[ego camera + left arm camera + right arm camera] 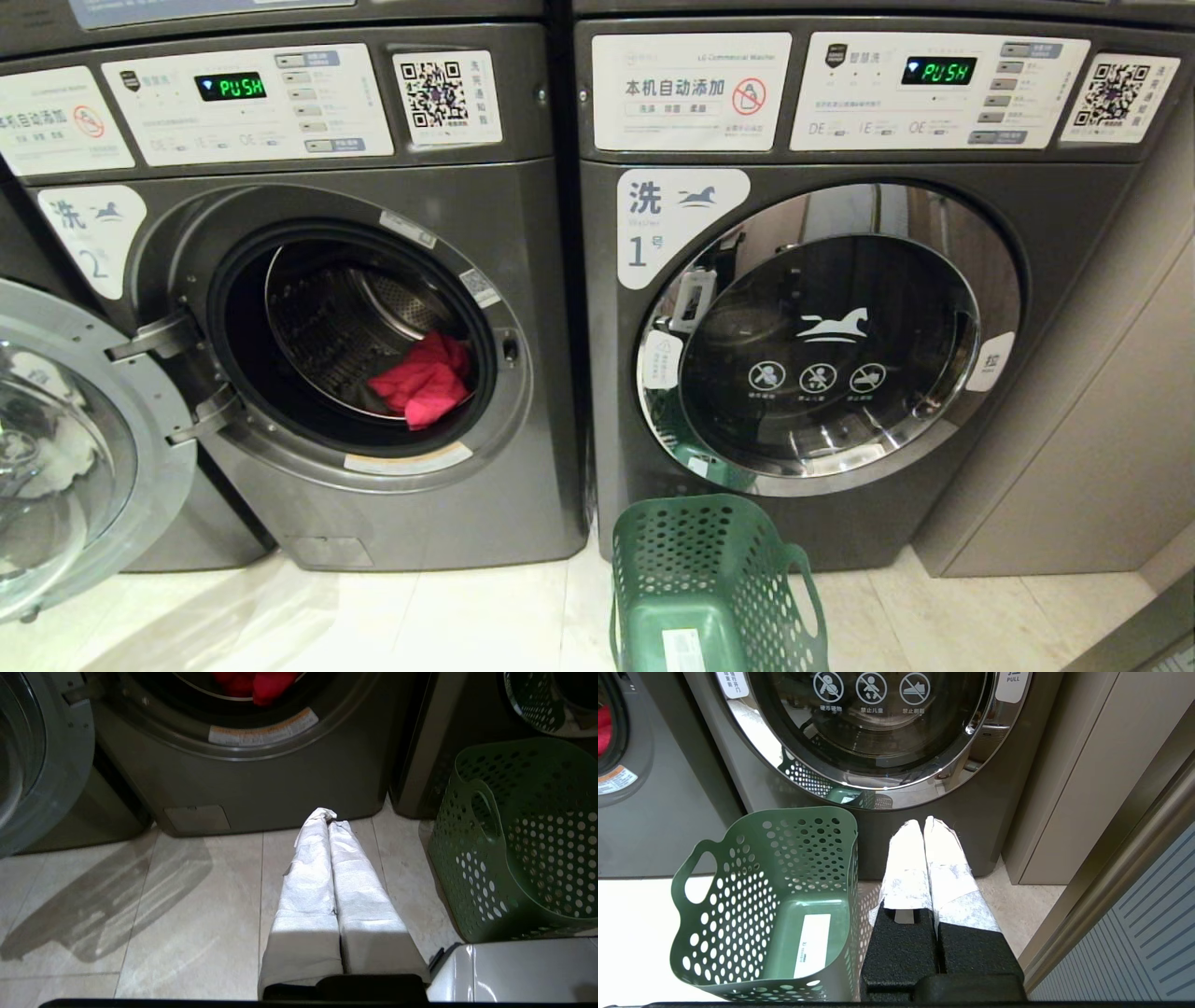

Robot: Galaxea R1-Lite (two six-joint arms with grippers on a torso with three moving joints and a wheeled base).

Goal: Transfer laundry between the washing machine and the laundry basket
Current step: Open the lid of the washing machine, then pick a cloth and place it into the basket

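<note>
Left wrist view alone shows left pincer [329,816] closed

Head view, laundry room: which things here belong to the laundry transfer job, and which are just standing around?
Job:
washer 2, door open
red garment in its drum
green basket, empty
left gripper, shut, holding nothing

Just there:
washer 1, door closed
right gripper, shut, idle
beige cabinet

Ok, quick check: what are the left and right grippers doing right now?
Left gripper: shut, holding nothing, low over the floor before the washing machine.
Right gripper: shut, empty, beside the laundry basket.
</note>
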